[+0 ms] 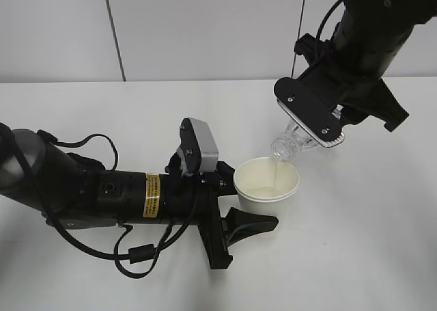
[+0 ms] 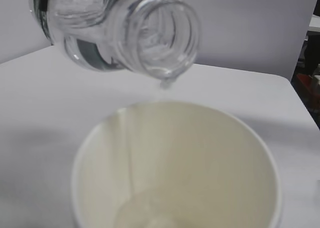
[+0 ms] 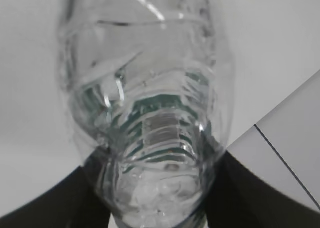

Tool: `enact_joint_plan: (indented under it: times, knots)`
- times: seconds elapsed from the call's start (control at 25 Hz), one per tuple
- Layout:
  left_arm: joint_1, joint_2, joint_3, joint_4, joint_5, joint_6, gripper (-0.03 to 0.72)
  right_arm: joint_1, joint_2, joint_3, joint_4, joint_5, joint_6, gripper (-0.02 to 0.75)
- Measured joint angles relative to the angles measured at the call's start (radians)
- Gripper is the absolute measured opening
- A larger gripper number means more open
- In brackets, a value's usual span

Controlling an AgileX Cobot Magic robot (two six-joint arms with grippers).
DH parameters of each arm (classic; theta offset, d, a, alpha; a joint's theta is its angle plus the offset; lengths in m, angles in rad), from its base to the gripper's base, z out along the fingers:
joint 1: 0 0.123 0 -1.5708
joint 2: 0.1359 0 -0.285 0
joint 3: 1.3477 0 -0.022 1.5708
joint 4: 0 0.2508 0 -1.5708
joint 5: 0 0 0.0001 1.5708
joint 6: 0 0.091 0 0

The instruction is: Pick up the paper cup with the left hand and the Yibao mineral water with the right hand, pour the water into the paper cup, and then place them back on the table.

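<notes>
Exterior view: left hand [image 1: 235,219] lay low and nearly level across the table [image 1: 355,256], its black tubular forearm bearing a yellow sticker [image 1: 152,195] and a grey box camera [image 1: 198,145]. Its black fingers were closed on the paper cup [image 1: 267,180], which stood upright at about table level; whether the cup's base touched the surface could not be told. Right hand [image 1: 321,123] reached down from the upper right, wrist tipped steeply, jaws clamped on the Yibao mineral water [image 1: 290,143]. The bottle slanted mouth-down just above the cup's far rim, and a thin stream of water [image 1: 276,169] fell into the cream interior.

Left wrist view: the bottle's capless, threaded neck [image 2: 155,35] appeared from below, clear and glossy, with a drop hanging at its lip. The cup's smooth cream wall and rolled white rim [image 2: 175,163] filled the lower frame, a shallow pool at the bottom. Neither finger appeared here.

Right wrist view: the ribbed clear body of the bottle [image 3: 145,102] filled the frame, green label refracted through the plastic, with dark finger [image 3: 55,203] shapes pressed against either side at the lower edge.
</notes>
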Motion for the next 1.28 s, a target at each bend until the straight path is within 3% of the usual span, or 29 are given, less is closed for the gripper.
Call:
enact_joint_plan:
  times: [1.28]
  knots:
    - [0.000, 0.000, -0.003, 0.000, 0.004, -0.007, 0.403, 0.000, 0.000, 0.000, -0.037, -0.001, -0.013, 0.393]
